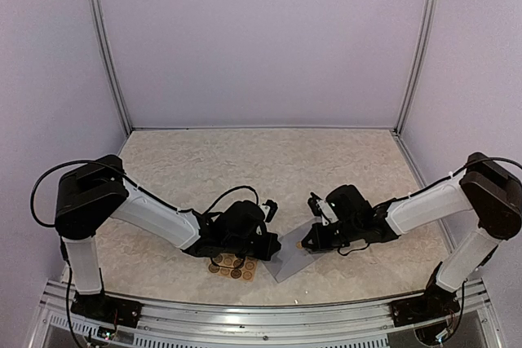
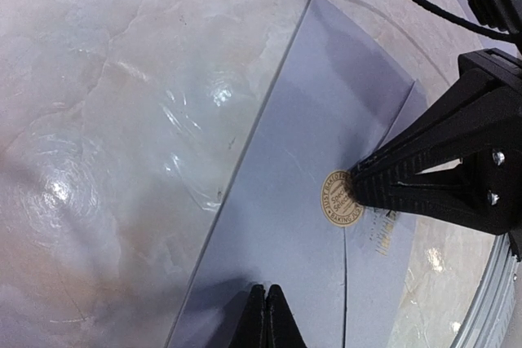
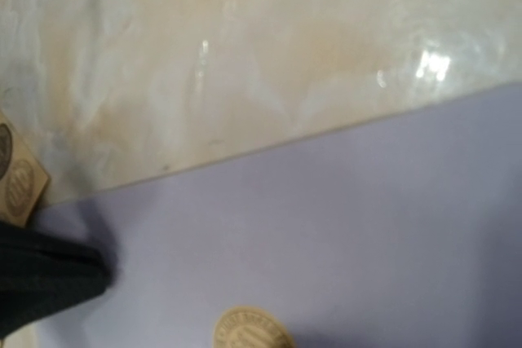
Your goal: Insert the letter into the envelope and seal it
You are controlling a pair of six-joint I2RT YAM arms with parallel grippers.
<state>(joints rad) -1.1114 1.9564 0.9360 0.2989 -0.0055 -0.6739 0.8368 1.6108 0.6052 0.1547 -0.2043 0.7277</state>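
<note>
The grey-lavender envelope (image 1: 290,266) lies flat near the table's front edge between my two grippers. In the left wrist view the envelope (image 2: 285,201) has its flap folded down, with a round tan sticker (image 2: 338,201) at the flap's tip. My right gripper (image 2: 356,187) is shut, its tips pressed on the sticker's right edge. My left gripper (image 2: 265,289) is shut, its tips resting on the envelope's near part. The right wrist view shows the envelope (image 3: 342,218) and the sticker (image 3: 251,332), but not its own fingers. The letter is hidden.
A tan sheet of round brown stickers (image 1: 232,267) lies left of the envelope, partly under my left gripper (image 1: 273,244); its corner shows in the right wrist view (image 3: 18,183). My right gripper (image 1: 309,244) is close to the left one. The metal rail (image 1: 261,309) runs along the front edge.
</note>
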